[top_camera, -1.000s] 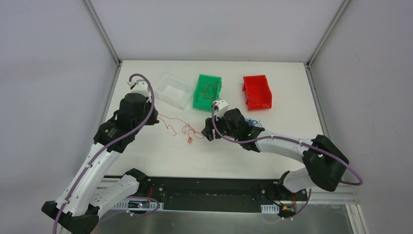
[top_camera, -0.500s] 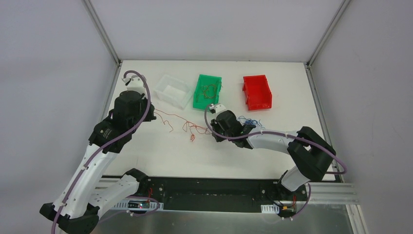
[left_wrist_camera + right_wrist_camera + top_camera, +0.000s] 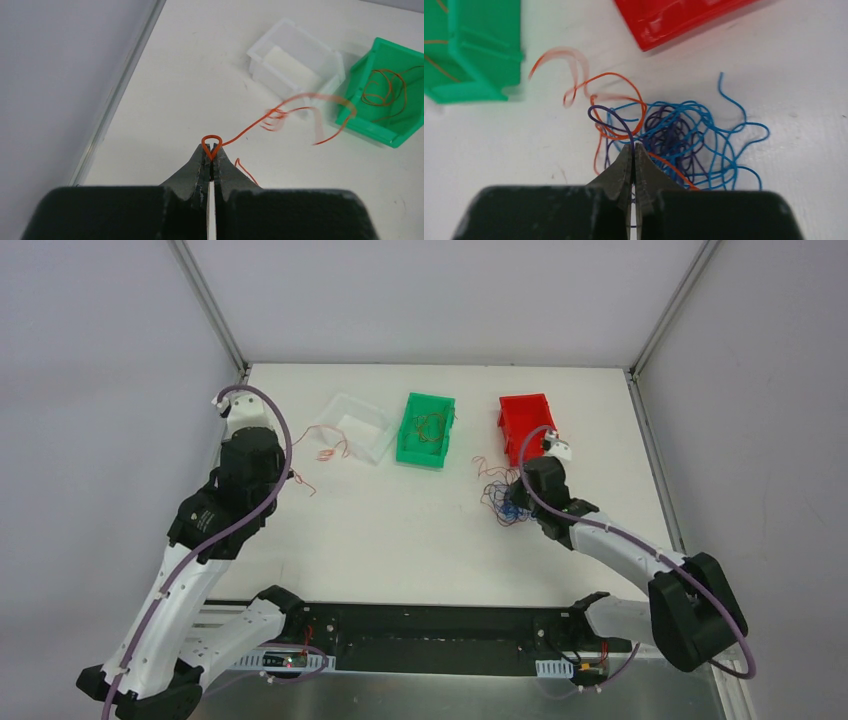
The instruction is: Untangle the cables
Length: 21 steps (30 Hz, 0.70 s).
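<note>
My left gripper [image 3: 211, 147] is shut on an orange-red cable [image 3: 211, 136], which makes a small loop past the tips. The strand trails right toward the bins, blurred and off the table. From above, that gripper [image 3: 285, 476] is at the left, near the clear bin. My right gripper [image 3: 633, 146] is shut on a dark purple cable [image 3: 630, 136] at the near edge of a tangle [image 3: 679, 125] of blue, purple and orange-red cables. The tangle [image 3: 503, 502] lies just in front of the red bin, with the right gripper [image 3: 513, 502] at it.
Three bins line the back of the table: a clear bin [image 3: 355, 426], a green bin [image 3: 425, 430] holding a coil of brownish wire [image 3: 385, 90], and a red bin [image 3: 527, 427]. The enclosure's left frame rail [image 3: 120, 90] runs close to my left gripper.
The right gripper moved right to the tangle, in front of the red bin, and shut on it. The left gripper pulled its orange-red strand back and left, and that strand came away from the tangle.
</note>
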Available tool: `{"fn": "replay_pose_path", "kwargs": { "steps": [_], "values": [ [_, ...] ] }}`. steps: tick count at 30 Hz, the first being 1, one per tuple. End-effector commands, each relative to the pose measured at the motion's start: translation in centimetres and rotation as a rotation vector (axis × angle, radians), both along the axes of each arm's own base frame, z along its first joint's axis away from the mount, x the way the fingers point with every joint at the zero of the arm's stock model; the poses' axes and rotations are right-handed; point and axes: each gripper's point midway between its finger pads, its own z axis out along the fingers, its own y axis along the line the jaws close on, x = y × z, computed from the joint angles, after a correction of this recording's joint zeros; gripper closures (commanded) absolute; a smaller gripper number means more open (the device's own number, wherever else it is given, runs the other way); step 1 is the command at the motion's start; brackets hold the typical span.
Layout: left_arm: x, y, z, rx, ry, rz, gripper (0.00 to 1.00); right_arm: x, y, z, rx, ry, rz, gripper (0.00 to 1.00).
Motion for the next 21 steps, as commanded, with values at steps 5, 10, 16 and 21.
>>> {"fn": "replay_pose_path", "kwargs": {
  "steps": [5, 10, 16, 21],
  "values": [
    [-0.5, 0.0, 1.2, -0.031, -0.024, -0.015, 1.0, -0.3, -3.3, 1.2, 0.119, -0.033, -0.175, 1.0],
    [0.5, -4.0, 0.8, -0.103, 0.019, -0.197, 1.0, -0.4, -2.7, 2.2, 0.147, -0.065, -0.134, 1.0],
    [1.2, -5.5, 3.2, -0.141, -0.011, -0.261, 1.0, -0.7, -2.1, 2.8, 0.172, -0.082, -0.095, 1.0],
    [2.4, -10.5, 4.9, -0.261, 0.004, -0.454, 1.0, -0.7, -2.3, 3.3, 0.19, -0.106, -0.107, 0.66]
  ]
}}
